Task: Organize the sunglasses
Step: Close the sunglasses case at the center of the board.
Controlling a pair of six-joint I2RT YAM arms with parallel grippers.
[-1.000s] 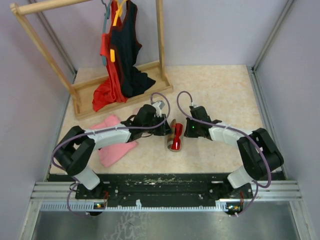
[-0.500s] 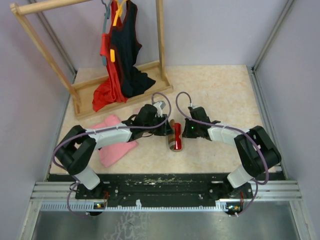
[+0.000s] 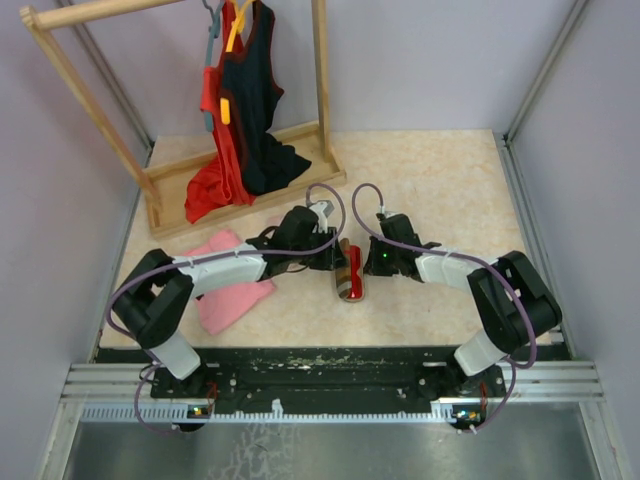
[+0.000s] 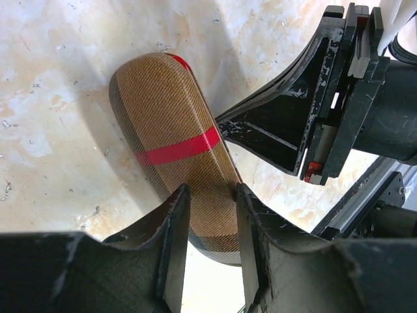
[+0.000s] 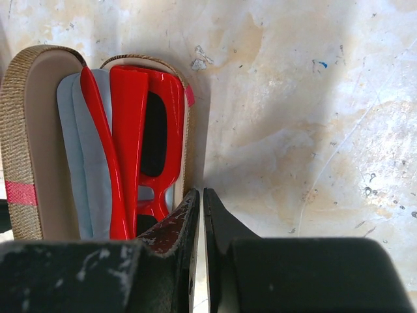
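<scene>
The red sunglasses [image 5: 140, 143] lie folded inside an open brown case with a red stripe [image 4: 171, 114], on a light blue cloth [image 5: 81, 163]. From above they show as a red sliver [image 3: 354, 272] in the case [image 3: 346, 290] between both arms. My left gripper [image 4: 208, 215] is partly open. Its fingers [image 4: 172, 222] sit against the near end of the lid's outer face without clamping it. My right gripper [image 5: 201, 195] is shut and empty. Its tips touch the case's right rim, and from the left wrist they show meeting the case by the stripe [image 4: 228, 124]. Only this red pair of sunglasses is in view.
A pink fabric item [image 3: 232, 280] lies left of the case under the left arm. A wooden clothes rack [image 3: 320, 90] with red and black garments [image 3: 240, 110] stands at the back left. Walls close in the table on both sides and at the back.
The case lid has tipped over toward the sunglasses, so less red shows from above. The left gripper edged right with it. The right gripper closed in on the case.
</scene>
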